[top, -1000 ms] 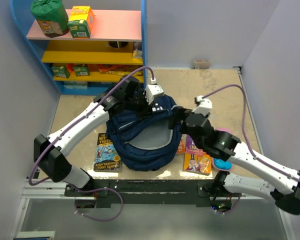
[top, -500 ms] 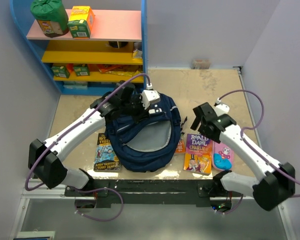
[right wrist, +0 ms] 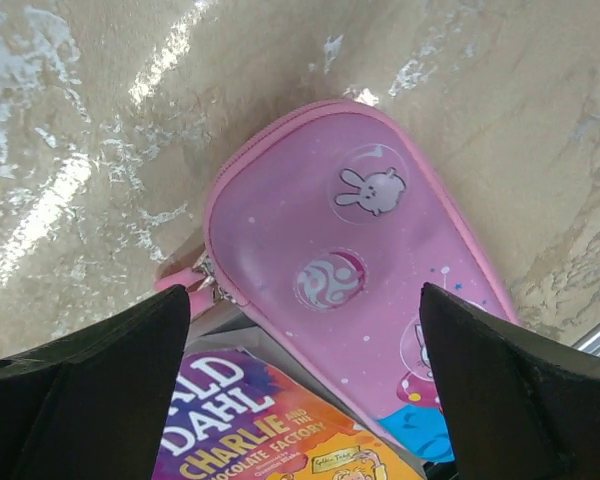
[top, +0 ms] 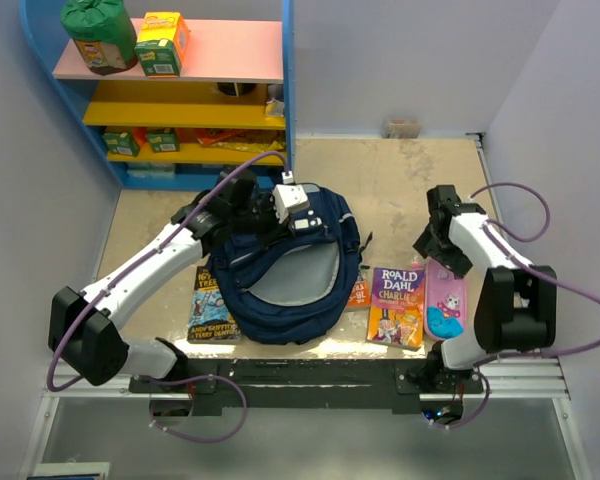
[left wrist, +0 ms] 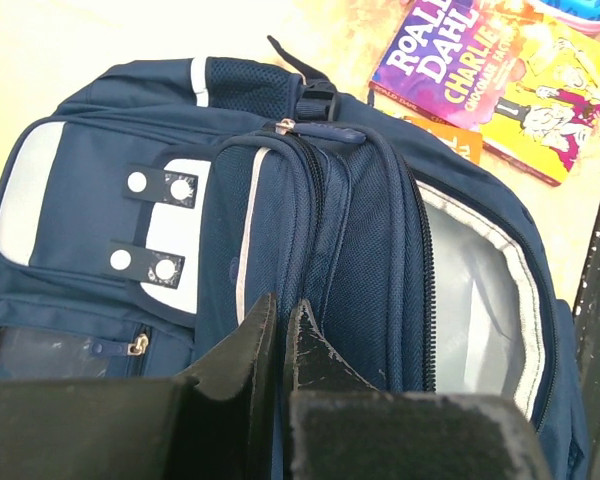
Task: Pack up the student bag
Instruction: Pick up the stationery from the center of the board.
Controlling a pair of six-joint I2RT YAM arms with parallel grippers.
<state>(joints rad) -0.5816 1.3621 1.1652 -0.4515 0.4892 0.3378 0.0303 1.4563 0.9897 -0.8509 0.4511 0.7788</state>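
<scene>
Left end effector [left wrist: 279, 312] is closed, tips set against the fabric of the bag [top: 280, 300] at its far end; whether a fold is pinched between them cannot be told. Right end effector [right wrist: 305, 300] is spread wide and empty, held over the pencil case [right wrist: 380, 250], with no contact seen. The bag is placed mid-counter [top: 410, 170], between the two arms. Main zip is found undone and the mouth gaping. Only grey lining [top: 295, 272] is seen within, so nothing is judged to be packed yet. Left outside are the Dahl book [top: 397, 305] just right of the bag, an orange book [top: 359, 293] tucked partly under the bag's right edge, a third book [top: 214, 305] touching its left edge, and the pencil case beside the Dahl book at the far right. Opening is thus counted as done; all loading and the closing of the zip are left. The bag is slumped, mouth turned up and toward the near edge, front pockets turned toward the far side and the shelf [top: 180, 65]. Its outline from above is nearly as broad as long, so the long axis is hard to fix. It is judged to run far-to-near, leaning slightly right at the far end.
</scene>
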